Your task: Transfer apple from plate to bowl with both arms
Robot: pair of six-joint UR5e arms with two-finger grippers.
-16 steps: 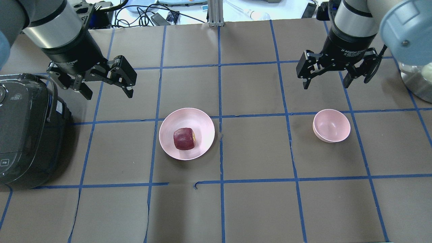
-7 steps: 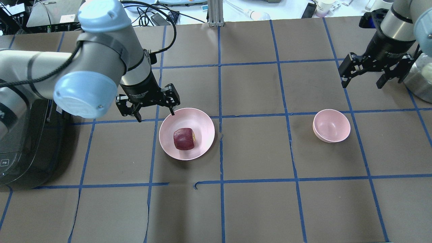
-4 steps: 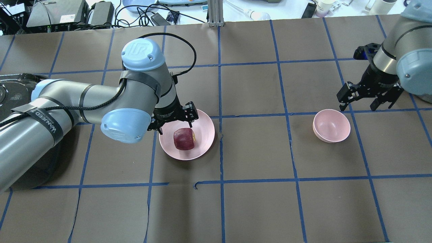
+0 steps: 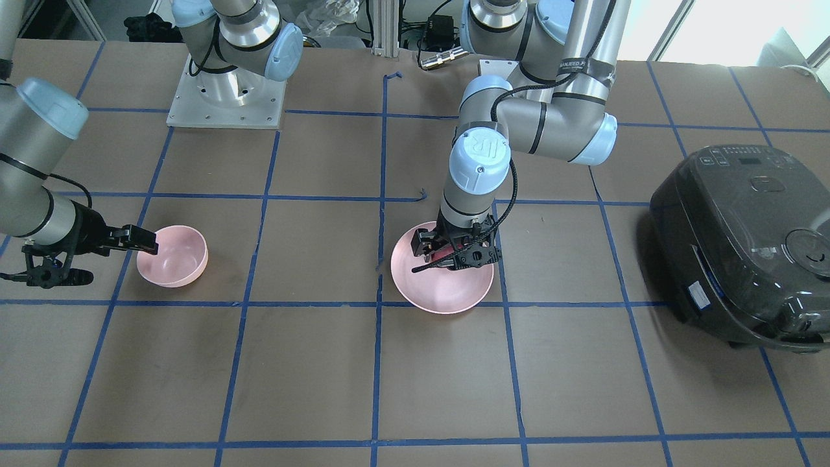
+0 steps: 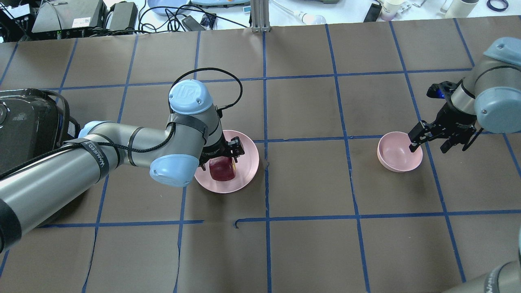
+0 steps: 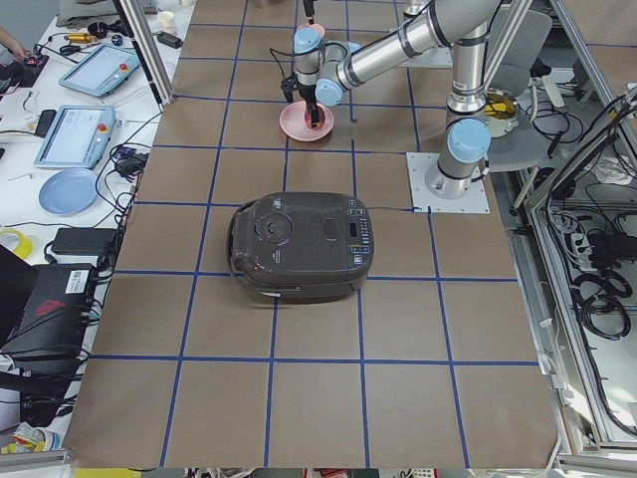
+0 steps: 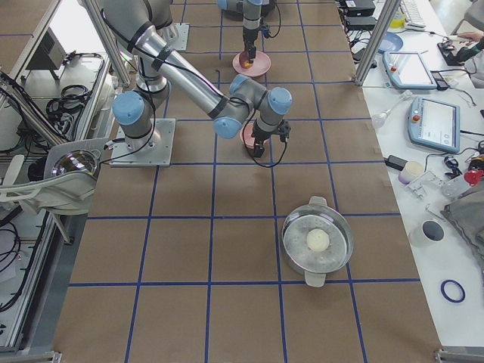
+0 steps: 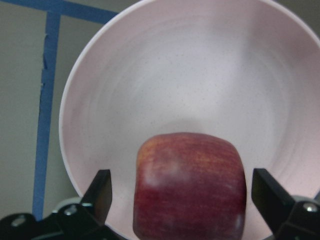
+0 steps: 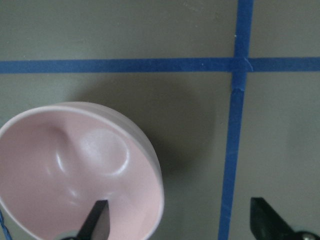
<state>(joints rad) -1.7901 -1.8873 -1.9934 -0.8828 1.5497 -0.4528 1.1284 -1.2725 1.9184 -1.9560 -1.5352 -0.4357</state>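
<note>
The near part of the brown tabletop [image 5: 309, 244] shows only its grid of blue tape. Farther in, left of the middle, the plate [image 5: 248, 171] lies flat with the apple [image 8: 190, 187] resting on it, a little left and nearward of the plate's centre. The left arm [image 5: 122, 142] reaches in from the left and points its wrist down over the plate. The left fingers [image 8: 102, 192] are spread wide with the apple between them, one on each side at about the apple's height. In the wrist view a strip of plate shows between each finger and the apple, narrower on one side than the other, so neither presses on it.

At about the same depth, well apart to the right, stands the bowl [image 5: 397, 156]. The right arm [image 5: 488, 101] comes in from the right. The right fingers [image 9: 97, 220] are spread too and straddle the bowl's right wall, one above the inside, the other over the tabletop outside. Whether either touches the bowl, I cannot tell.

A black cooker [image 5: 28, 122] sits at the left edge, well apart from the plate.
</note>
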